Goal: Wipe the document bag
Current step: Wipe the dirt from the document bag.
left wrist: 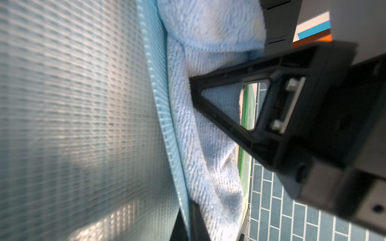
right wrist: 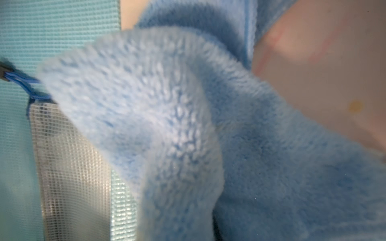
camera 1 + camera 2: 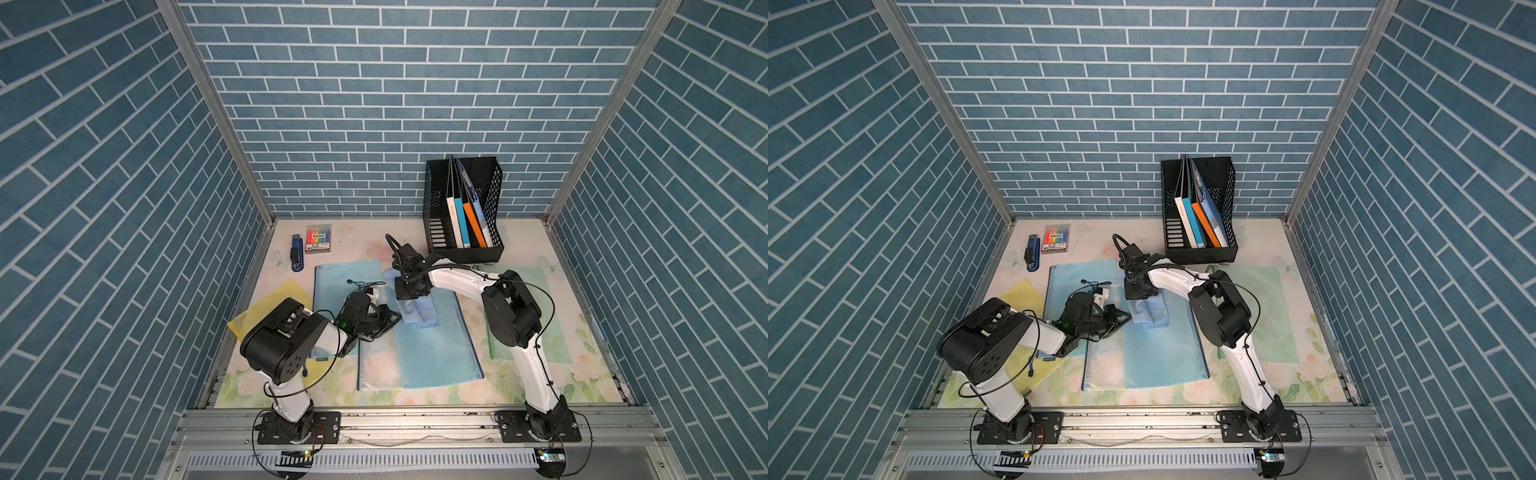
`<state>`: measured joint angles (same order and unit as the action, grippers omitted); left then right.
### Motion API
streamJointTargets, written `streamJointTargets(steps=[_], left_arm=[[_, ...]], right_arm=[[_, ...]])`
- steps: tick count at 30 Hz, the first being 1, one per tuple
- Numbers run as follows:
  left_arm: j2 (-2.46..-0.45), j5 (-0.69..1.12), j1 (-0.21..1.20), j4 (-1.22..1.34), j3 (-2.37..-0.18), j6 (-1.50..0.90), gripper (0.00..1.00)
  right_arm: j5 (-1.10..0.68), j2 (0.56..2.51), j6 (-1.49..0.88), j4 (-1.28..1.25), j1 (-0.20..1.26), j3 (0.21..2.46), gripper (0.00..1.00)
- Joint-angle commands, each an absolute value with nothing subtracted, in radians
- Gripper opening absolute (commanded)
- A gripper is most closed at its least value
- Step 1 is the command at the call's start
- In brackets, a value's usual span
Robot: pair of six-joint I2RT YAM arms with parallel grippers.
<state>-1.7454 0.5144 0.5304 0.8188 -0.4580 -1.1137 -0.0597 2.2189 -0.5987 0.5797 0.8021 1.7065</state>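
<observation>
Okay so the document bag is lying flat on the table, lower centre in both top views, overlapping another blue bag on its left. A fluffy blue cloth is sitting bunched on the bag's upper end. The right gripper is pointing straight down onto the cloth's top end with its jaws closed. Going by the fold of fleece filling the right wrist view, I'm guessing it's pinching the cloth. The left gripper is closed too, its tip touching the cloth's left edge right over the bag.

Handling-wise, I'm expecting the bag to be light, thin and floppy, with a slick mesh-plastic skin, so it's probably going to skate around under a wipe. Pinning it flat near an edge or corner, clear of the cloth's path, is looking like the sensible hold.

Writing: the marker pack at upper left is showing a printed label, and a white book spine in the black rack is showing tiny print, but it's all too small to read.
</observation>
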Motion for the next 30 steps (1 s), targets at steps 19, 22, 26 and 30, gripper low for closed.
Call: streamJointTargets(steps=[19,22,26,30], left_arm=[[-1.792,0.487,0.535,0.823,-0.508,-1.125,0.0],[-1.795,0.494,0.535,0.825,-0.507,-1.126,0.0],[-1.788,0.504,0.538,0.831,-0.503,-1.126,0.0],[-1.791,0.528,0.538,0.839,-0.502,-1.124,0.0]], right_arm=[[-0.14,1.804,-0.807,0.438,1.028,1.103,0.0],[-0.112,1.789,-0.8,0.466,1.034,1.103,0.0],[-0.046,1.787,-0.761,0.496,0.973,1.119,0.0],[-0.048,1.806,-0.694,0.493,0.897,1.179,0.0]])
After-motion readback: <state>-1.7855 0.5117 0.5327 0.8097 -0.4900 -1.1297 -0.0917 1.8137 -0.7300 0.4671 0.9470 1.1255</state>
